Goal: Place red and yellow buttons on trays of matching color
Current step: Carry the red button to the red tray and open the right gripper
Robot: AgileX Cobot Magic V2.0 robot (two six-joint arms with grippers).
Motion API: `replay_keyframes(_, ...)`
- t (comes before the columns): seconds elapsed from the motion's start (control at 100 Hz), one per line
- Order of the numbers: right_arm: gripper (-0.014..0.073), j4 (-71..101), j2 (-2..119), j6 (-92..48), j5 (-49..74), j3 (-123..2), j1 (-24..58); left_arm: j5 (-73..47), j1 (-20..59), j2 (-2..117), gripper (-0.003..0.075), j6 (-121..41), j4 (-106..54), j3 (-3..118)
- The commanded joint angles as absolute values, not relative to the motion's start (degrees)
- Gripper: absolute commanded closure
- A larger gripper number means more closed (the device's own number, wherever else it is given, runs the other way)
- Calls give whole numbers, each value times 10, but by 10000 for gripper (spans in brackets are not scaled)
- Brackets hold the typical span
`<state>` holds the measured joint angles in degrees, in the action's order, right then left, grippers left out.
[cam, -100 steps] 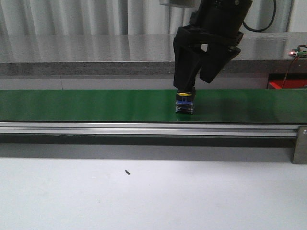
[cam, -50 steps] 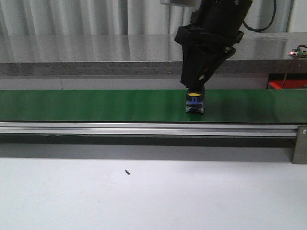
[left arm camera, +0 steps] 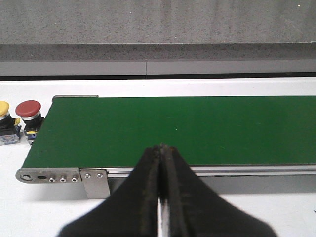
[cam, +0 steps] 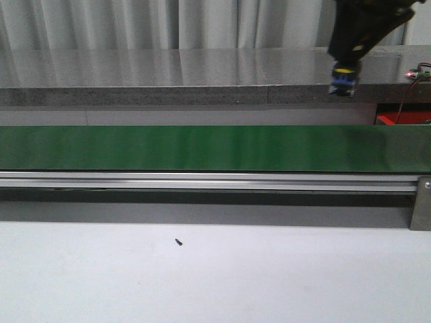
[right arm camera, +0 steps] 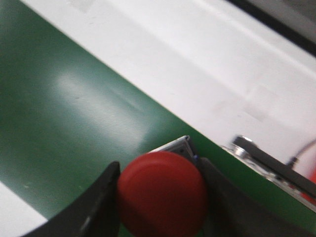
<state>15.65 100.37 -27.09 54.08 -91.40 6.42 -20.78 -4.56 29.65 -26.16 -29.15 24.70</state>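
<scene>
Red button (right arm camera: 162,194): smooth round domed cap, matte, clamped between black fingers of right gripper (cam: 345,79), raised at upper right of front view above green conveyor belt (cam: 202,148). Left gripper (left arm camera: 161,163) pinched together, nothing between. Second red button (left arm camera: 28,109) and yellow button (left arm camera: 3,107), mushroom caps, far left of left wrist frame. No legible writing.

Pale pleated curtains (cam: 135,23) hang behind a long grey speckled stone counter (cam: 148,77), in front of which a green belt (cam: 188,148) on a metal rail (cam: 202,180) crosses a white table (cam: 269,276).
</scene>
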Motion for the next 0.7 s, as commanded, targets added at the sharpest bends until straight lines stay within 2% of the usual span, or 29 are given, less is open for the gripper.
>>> replay_keyframes(0.0,487,163,967,-276,524,-932,21,-170,-41,298,740,-262,-304,263)
replay_keyframes(0.33,487,162,967,-272,509,-932,-113,-170,-41,298,740,-262,-304,263)
replay_keyframes(0.54,487,161,977,-237,462,-933,-134,-170,-41,298,740,-262,-304,263)
replay_keyframes(0.69,487,150,1018,-219,472,-966,-134,-170,-41,298,740,-262,-304,263)
